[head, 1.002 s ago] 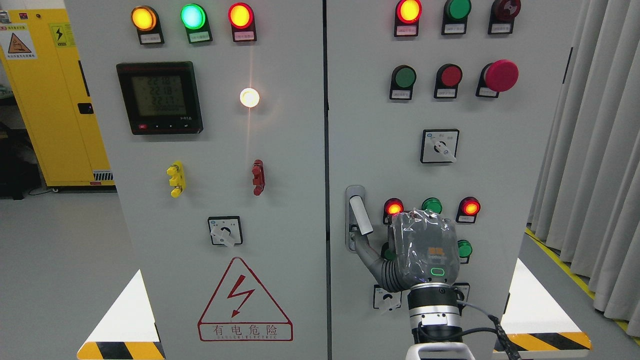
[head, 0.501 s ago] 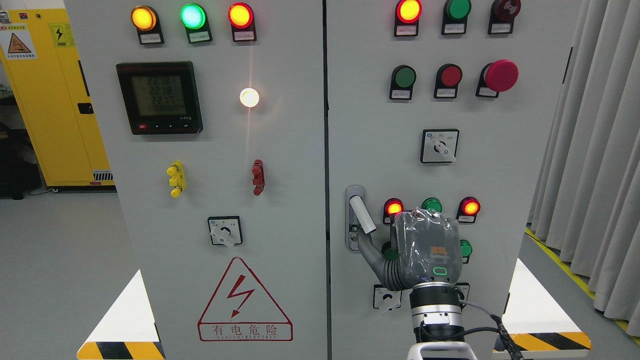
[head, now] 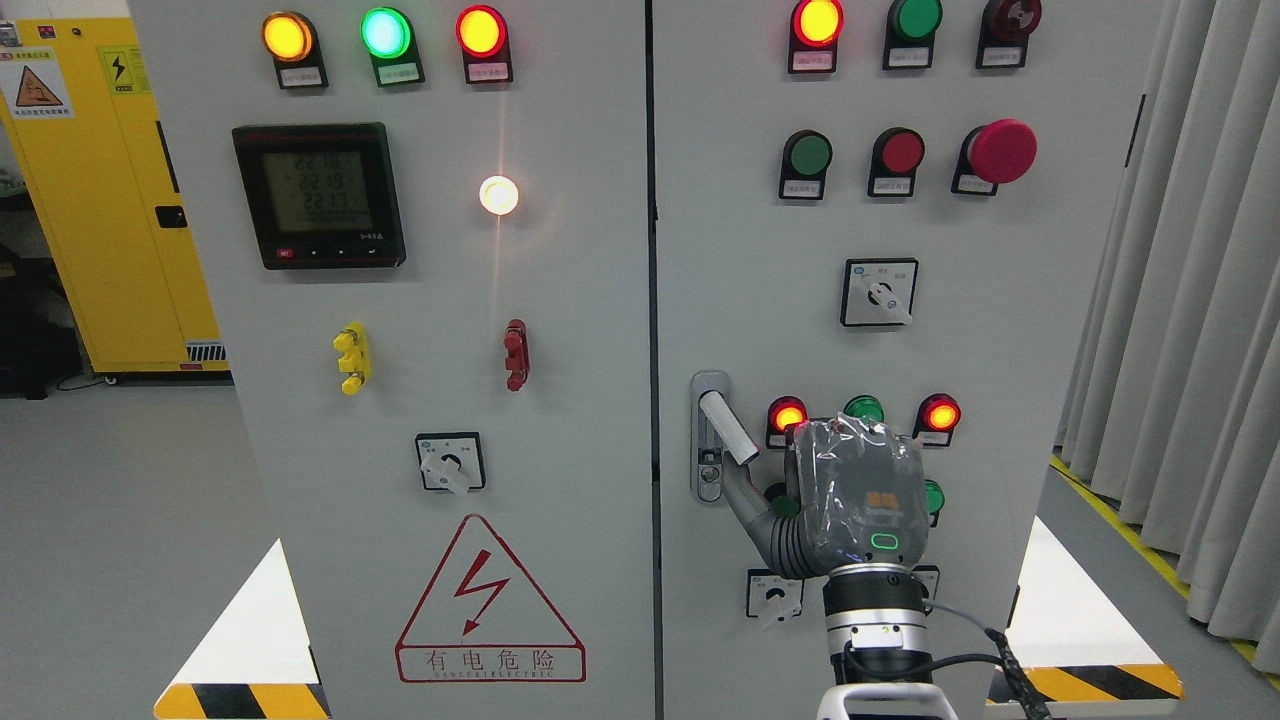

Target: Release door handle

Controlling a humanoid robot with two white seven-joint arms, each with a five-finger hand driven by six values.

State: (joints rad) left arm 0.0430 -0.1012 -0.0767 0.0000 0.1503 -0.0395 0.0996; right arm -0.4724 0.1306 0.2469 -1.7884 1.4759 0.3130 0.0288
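Right robot hand [head: 860, 500], back facing the camera, has one finger [head: 745, 495] against the door handle [head: 728, 428] at its upper left; grip state unclear. Withdrawing straight back should avoid snagging.

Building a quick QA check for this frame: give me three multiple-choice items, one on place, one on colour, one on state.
1. The door handle sits on the right door's:
A. left edge
B. top right
C. bottom right

2. The big mushroom button is:
A. yellow
B. red
C. green

3. The right hand is:
A. wrapped round the handle
B. pushing the handle's lower end with its thumb
C. on a rotary switch

Key:
1 A, by the seam.
2 B, the cap shows red.
3 B, the thumb is against the handle.
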